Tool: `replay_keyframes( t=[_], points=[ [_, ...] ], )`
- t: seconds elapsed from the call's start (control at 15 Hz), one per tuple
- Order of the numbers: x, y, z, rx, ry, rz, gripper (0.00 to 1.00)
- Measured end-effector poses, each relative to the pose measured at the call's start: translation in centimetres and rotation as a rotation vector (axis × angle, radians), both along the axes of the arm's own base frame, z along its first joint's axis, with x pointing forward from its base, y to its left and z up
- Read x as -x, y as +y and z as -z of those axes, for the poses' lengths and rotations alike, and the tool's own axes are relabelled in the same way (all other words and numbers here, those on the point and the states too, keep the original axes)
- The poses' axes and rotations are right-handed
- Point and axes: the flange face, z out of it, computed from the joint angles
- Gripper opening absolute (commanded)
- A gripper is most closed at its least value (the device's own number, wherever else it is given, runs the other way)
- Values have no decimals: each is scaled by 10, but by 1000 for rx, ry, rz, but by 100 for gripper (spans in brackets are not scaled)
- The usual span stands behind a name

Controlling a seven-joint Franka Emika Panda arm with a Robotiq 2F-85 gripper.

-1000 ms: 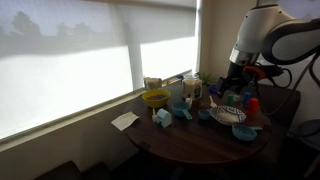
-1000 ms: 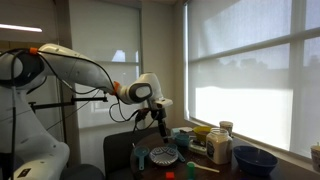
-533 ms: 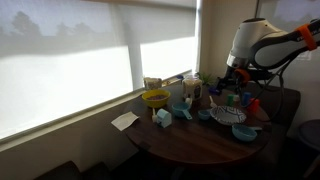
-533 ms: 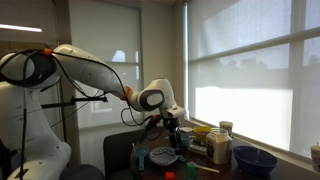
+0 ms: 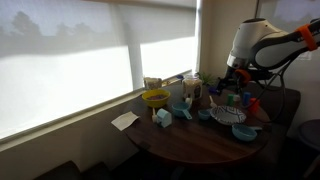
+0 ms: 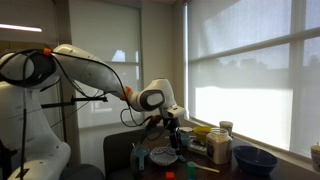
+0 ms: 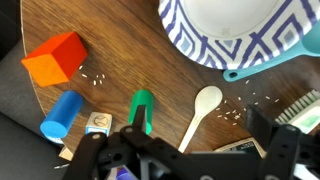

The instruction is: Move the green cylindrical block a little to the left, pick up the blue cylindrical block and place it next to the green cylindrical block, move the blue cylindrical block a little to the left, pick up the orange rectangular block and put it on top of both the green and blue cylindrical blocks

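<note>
1. Wrist view: green cylindrical block (image 7: 142,106) low in the middle on the brown worktop (image 7: 150,50), near end hidden behind the hand (image 7: 190,158).
2. Blue cylindrical block (image 7: 62,113) to its left and clearly apart, with a small pale tile (image 7: 97,124) between the two.
3. Orange rectangular block (image 7: 55,57) farther off beyond the blue one, close to the worktop edge.
4. Hand spread wide and holding nothing, hovering to the right of the green block.
5. White spoon (image 7: 200,112) just right of the green block; patterned plate (image 7: 240,35) far right.
6. Judged step: the first one, nudging green leftward. No blocks paired or stacked yet.
7. Next move calls for shifting left over the green block, dropping down around it, taking a light grip, then making a short slide left. Should stop short of the tile and keep clear of the spoon.
</note>
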Motion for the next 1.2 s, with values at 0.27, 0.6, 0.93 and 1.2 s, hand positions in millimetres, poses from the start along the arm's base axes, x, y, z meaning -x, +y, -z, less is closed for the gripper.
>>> replay_keyframes(
  t=[0.27, 0.6, 0.93, 1.2],
  points=[
    [2, -21, 0, 24, 15, -42, 100],
    [5, -42, -1, 31, 29, -81, 100],
    [5, -52, 5, 34, 50, -121, 100],
    [1, -65, 13, 34, 45, -148, 100]
  ],
)
